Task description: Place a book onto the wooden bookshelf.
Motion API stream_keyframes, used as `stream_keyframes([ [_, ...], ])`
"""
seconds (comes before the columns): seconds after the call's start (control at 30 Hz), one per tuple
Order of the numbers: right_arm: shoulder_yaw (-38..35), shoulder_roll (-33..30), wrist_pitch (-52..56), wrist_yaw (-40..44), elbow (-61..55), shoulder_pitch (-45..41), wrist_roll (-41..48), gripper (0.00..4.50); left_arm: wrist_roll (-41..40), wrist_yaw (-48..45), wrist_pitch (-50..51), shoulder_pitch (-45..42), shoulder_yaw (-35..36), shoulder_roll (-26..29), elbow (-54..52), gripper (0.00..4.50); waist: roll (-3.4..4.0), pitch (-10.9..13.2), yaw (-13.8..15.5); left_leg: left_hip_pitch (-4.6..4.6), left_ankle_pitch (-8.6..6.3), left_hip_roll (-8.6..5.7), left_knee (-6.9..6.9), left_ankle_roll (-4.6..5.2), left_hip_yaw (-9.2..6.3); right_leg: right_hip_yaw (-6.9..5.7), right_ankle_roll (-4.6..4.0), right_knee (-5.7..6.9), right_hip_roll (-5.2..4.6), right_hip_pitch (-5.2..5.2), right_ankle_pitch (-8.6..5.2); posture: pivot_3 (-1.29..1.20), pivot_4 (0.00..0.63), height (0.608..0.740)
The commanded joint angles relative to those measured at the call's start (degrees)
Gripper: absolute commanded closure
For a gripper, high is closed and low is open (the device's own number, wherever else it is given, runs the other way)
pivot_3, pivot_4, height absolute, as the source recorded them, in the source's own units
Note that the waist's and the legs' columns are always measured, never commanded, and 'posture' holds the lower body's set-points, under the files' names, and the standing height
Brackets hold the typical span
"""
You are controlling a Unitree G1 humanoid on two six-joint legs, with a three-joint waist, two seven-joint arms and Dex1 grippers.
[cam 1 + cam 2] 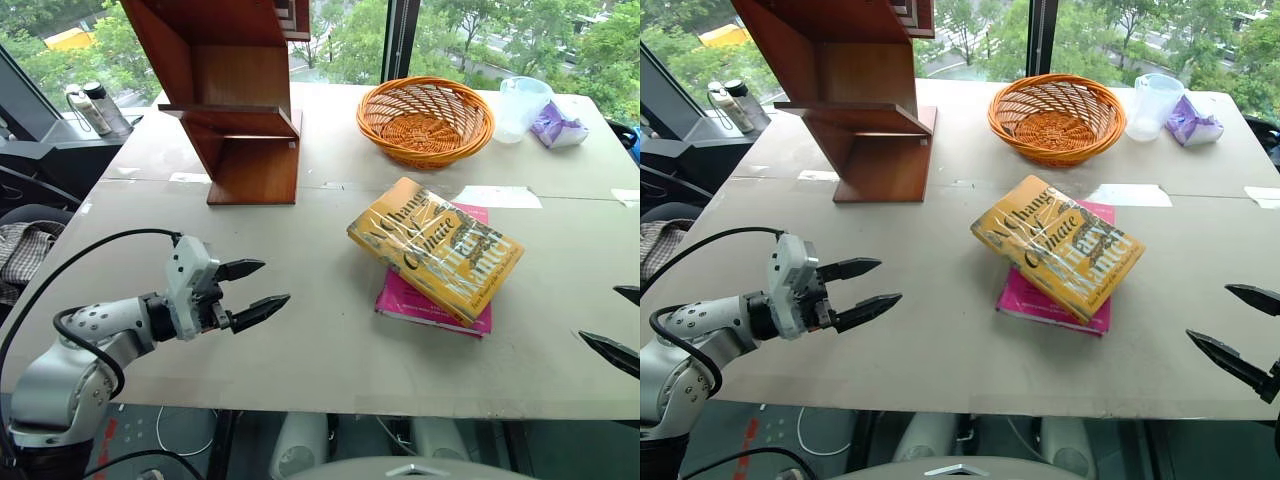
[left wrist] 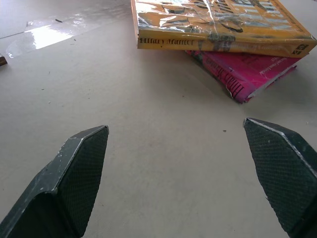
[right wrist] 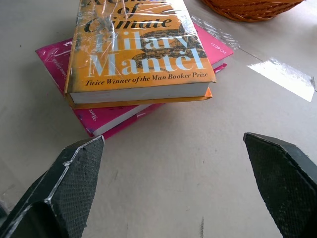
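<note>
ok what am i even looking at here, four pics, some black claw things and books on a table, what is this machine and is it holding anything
It is a humanoid robot with two arms, each ending in a two-fingered black claw. Two pictures come from its head, looking down over a table. The other two come from cameras on its wrists, looking out between each claw's own fingers.

The left gripper hovers open over the near left part of the table. The right gripper is at the right edge, also open. Neither holds anything.

On the table, the yellow-orange book lies on top of a thinner pink book. Farther back stand the wooden bookshelf, a wicker basket, a clear plastic cup and something purple beside it.
</note>
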Motion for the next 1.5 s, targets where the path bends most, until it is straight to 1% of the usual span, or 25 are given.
stream_keyframes([
  [0.03, 1.17, -0.09, 1.27, -4.77, -3.65, -1.08, -1.73, 0.00, -2.76, 0.68, 1.59, -3.72, 0.30, 0.41, -1.49, 0.02, 0.00, 0.00, 0.01, 0.00, 0.00, 0.00, 0.00, 0.00, 0.00, 0.00, 0.00, 0.00, 0.00, 0.00, 0.00, 0.00, 0.150, 0.733],
  [0.13, 5.36, -2.35, 9.31, -13.36, -9.38, -3.37, -2.95, 0.00, -5.28, 0.54, 3.90, -8.19, -1.40, 0.48, -2.30, 0.02, 0.01, 0.00, 0.04, -0.08, 0.00, 0.01, 0.08, 0.00, -0.14, -0.15, 0.00, 0.01, 0.00, 0.00, 0.00, 0.00, 0.150, 0.733],
  [0.17, 6.31, -4.13, 12.98, -15.84, -11.00, -4.01, -4.04, 0.00, -6.21, 0.05, 4.61, -8.96, -1.56, 0.72, -2.50, 0.02, 0.23, -0.11, -0.02, -0.11, 0.00, 0.00, 0.10, -0.01, -0.14, -0.15, 0.00, 0.02, -0.02, -0.02, 0.01, 0.00, 0.150, 0.733],
  [0.27, 9.72, -8.03, 23.42, -22.37, -13.45, -8.35, -3.20, 0.00, -7.10, -1.80, 5.12, -10.21, -2.59, 2.13, -3.51, 0.02, 0.23, -0.12, -0.17, -0.11, 0.02, -0.03, 0.09, 0.02, 0.00, -0.04, -0.09, 0.02, -0.01, -0.01, 0.06, 0.00, 0.150, 0.733],
  [0.3, 11.41, -8.73, 26.98, -24.42, -13.69, -10.52, -2.05, 0.41, -7.30, -2.71, 5.20, -10.38, -2.92, 2.80, -3.93, 0.00, 0.20, -0.12, -0.24, -0.18, 0.10, -0.01, 0.09, 0.16, 0.01, -0.04, -0.21, 0.02, 0.03, -0.08, 0.14, 0.00, 0.150, 0.733],
  [0.33, 12.70, -9.24, 30.49, -26.35, -13.63, -12.39, -1.34, 0.54, -7.26, -3.15, 5.21, -10.44, -3.23, 3.28, -4.47, 0.00, 0.17, -0.11, -0.23, -0.23, 0.13, -0.01, 0.09, 0.21, 0.01, -0.04, -0.21, 0.02, 0.07, -0.13, 0.14, 0.00, 0.150, 0.733],
  [0.4, 17.76, -10.58, 35.14, -30.14, -13.28, -16.48, -2.76, 1.34, -6.49, -3.95, 4.49, -9.86, -3.79, 4.21, -5.69, 0.00, 0.18, -0.11, 0.00, -0.40, 0.16, -0.03, 0.12, 0.26, -0.01, -0.06, -0.23, 0.02, 0.25, -0.25, 0.15, 0.00, 0.150, 0.733],
  [0.47, 23.29, -10.55, 38.35, -34.67, -11.82, -21.29, -5.15, 2.19, -6.10, -4.06, 4.08, -8.84, -3.82, 4.47, -6.83, 0.00, 0.16, -0.11, 0.08, -0.44, 0.17, -0.04, 0.12, 0.27, -0.05, -0.09, -0.23, 0.01, 0.35, -0.26, 0.14, 0.00, 0.150, 0.733],
  [0.5, 25.96, -10.44, 39.54, -36.15, -11.29, -23.60, -5.91, 2.54, -5.90, -4.09, 3.84, -8.32, -3.67, 4.57, -7.12, 0.00, 0.16, -0.11, 0.06, -0.47, 0.17, -0.04, 0.12, 0.28, -0.05, -0.09, -0.23, 0.00, 0.34, -0.28, 0.14, 0.00, 0.150, 0.733],
  [0.53, 27.92, -10.34, 40.21, -37.02, -10.93, -25.34, -6.48, 3.08, -5.81, -3.97, 3.72, -7.92, -3.56, 4.56, -7.43, 0.00, 0.16, -0.11, 0.02, -0.47, 0.17, -0.06, 0.12, 0.28, -0.04, -0.08, -0.23, 0.00, 0.34, -0.28, 0.14, 0.00, 0.150, 0.733],
  [0.57, 29.71, -9.86, 40.97, -37.97, -10.33, -27.46, -6.84, 3.34, -5.77, -3.62, 3.68, -7.56, -3.42, 4.46, -7.73, 0.00, 0.15, -0.10, -0.03, -0.48, 0.17, -0.08, 0.13, 0.28, -0.03, -0.09, -0.22, 0.00, 0.34, -0.28, 0.14, 0.00, 0.150, 0.733],
  [0.6, 31.33, -9.40, 41.57, -38.71, -9.60, -29.44, -7.26, 3.91, -5.77, -3.19, 3.61, -7.14, -3.26, 4.30, -8.03, 0.00, 0.16, -0.10, -0.04, -0.47, 0.18, -0.08, 0.14, 0.29, 0.00, -0.10, -0.22, 0.00, 0.34, -0.29, 0.14, 0.00, 0.150, 0.733],
  [0.63, 33.23, -9.13, 41.58, -39.30, -8.78, -31.39, -8.02, 4.30, -5.80, -2.82, 3.56, -6.65, -3.05, 4.14, -8.29, 0.00, 0.15, -0.10, -0.06, -0.46, 0.18, -0.08, 0.14, 0.29, 0.03, -0.13, -0.21, 0.01, 0.35, -0.30, 0.14, 0.00, 0.150, 0.733],
  [0.67, 35.07, -9.01, 41.36, -39.64, -8.04, -33.20, -8.81, 4.43, -5.83, -2.55, 3.49, -6.14, -2.85, 4.07, -8.54, 0.00, 0.16, -0.10, -0.09, -0.45, 0.18, -0.07, 0.14, 0.29, 0.02, -0.15, -0.20, 0.01, 0.37, -0.29, 0.13, 0.00, 0.150, 0.733],
  [0.9, 44.91, -5.67, 40.09, -38.79, -5.92, -44.08, -9.98, 4.43, -3.90, 0.20, 2.53, -1.50, -2.23, 3.73, -10.51, 0.00, 0.16, -0.10, -0.17, -0.50, 0.18, -0.05, 0.14, 0.30, 0.06, -0.16, -0.17, 0.04, 0.45, -0.38, 0.12, 0.00, 0.150, 0.733],
  [1.03, 47.64, -4.60, 39.70, -38.45, -5.53, -45.49, -11.05, 4.43, -6.18, 3.58, 3.73, -2.38, -2.20, 1.53, -10.27, 0.00, 0.15, -0.10, 0.18, -0.51, 0.18, -0.05, 0.14, 0.30, 0.05, -0.21, -0.16, 0.05, 0.44, -0.38, 0.12, 0.00, 0.150, 0.733],
  [1.13, 46.60, -4.13, 37.99, -38.25, -6.18, -44.56, -11.55, 4.43, -6.46, 7.56, 5.51, -3.55, -3.00, -0.31, -9.74, 0.00, 0.14, -0.10, 0.14, -0.55, 0.19, -0.06, 0.17, 0.31, 0.03, -0.24, -0.17, 0.04, 0.42, -0.37, 0.13, 0.00, 0.150, 0.733],
  [1.23, 41.47, -3.62, 32.07, -35.54, -8.31, -39.53, -10.94, 4.43, -11.66, 13.23, 11.65, -5.39, -2.65, -3.18, -8.37, 0.00, 0.13, -0.10, 0.15, -0.53, 0.19, -0.07, 0.17, 0.31, 0.03, -0.22, -0.16, 0.05, 0.44, -0.36, 0.13, 0.00, 0.150, 0.733],
  [1.27, 38.49, -3.45, 27.68, -33.35, -9.09, -36.22, -11.12, 4.43, -13.59, 16.09, 14.89, -6.36, -2.74, -4.17, -7.68, 0.00, 0.13, -0.10, 0.17, -0.53, 0.19, -0.07, 0.16, 0.31, 0.02, -0.23, -0.14, 0.06, 0.44, -0.34, 0.13, 0.00, 0.150, 0.733],
  [1.33, 28.12, -2.53, 23.19, -24.15, -12.00, -27.27, -5.72, 4.43, -20.41, 21.13, 21.04, -8.27, -3.06, -7.30, -5.31, 0.00, 0.13, -0.11, 0.46, -0.54, 0.19, -0.07, 0.16, 0.31, -0.03, -0.25, 0.03, 0.07, 0.45, -0.32, 0.10, 0.00, 0.150, 0.733],
  [1.37, 23.10, -1.52, 21.85, -20.67, -13.34, -22.90, -3.13, 4.06, -23.65, 25.32, 24.47, -9.47, -3.19, -9.60, -3.40, 0.00, 0.13, -0.11, 0.54, -0.49, 0.19, -0.08, 0.17, 0.31, -0.09, -0.28, 0.33, 0.07, 0.46, -0.22, 0.10, 0.00, 0.150, 0.733],
  [1.4, 19.04, -0.12, 20.59, -17.99, -14.41, -19.50, -0.52, 3.93, -28.34, 28.66, 26.88, -10.43, -3.10, -11.60, -1.45, 0.00, 0.15, -0.12, 0.76, -0.46, 0.19, -0.08, 0.16, 0.31, -0.14, -0.32, 0.37, 0.07, 0.45, -0.15, 0.09, 0.00, 0.150, 0.733],
  [1.43, 15.71, 1.54, 18.43, -15.29, -15.44, -16.68, 2.37, 3.70, -33.00, 31.45, 29.03, -11.24, -3.09, -12.97, 0.18, 0.00, 0.12, -0.13, 0.94, -0.44, 0.19, -0.09, 0.18, 0.31, -0.17, -0.36, 0.39, 0.07, 0.44, -0.09, 0.09, 0.00, 0.150, 0.733],
  [1.47, 13.37, 2.83, 16.65, -13.52, -16.35, -14.70, 4.64, 3.28, -36.04, 33.92, 30.97, -12.03, -2.92, -13.82, 1.67, 0.00, 0.02, -0.17, 0.77, -0.42, 0.19, -0.08, 0.19, 0.32, -0.26, -0.39, 0.42, 0.06, 0.43, -0.02, 0.08, 0.00, 0.150, 0.733],
  [1.5, 10.74, 3.85, 14.70, -11.17, -16.90, -12.53, 6.30, 2.75, -38.39, 37.84, 32.55, -12.76, -3.05, -15.35, 3.94, 0.00, -0.02, -0.16, 0.39, -0.40, 0.19, -0.05, 0.24, 0.32, -0.33, -0.45, 0.42, 0.08, 0.45, 0.02, 0.08, 0.00, 0.150, 0.733],
])
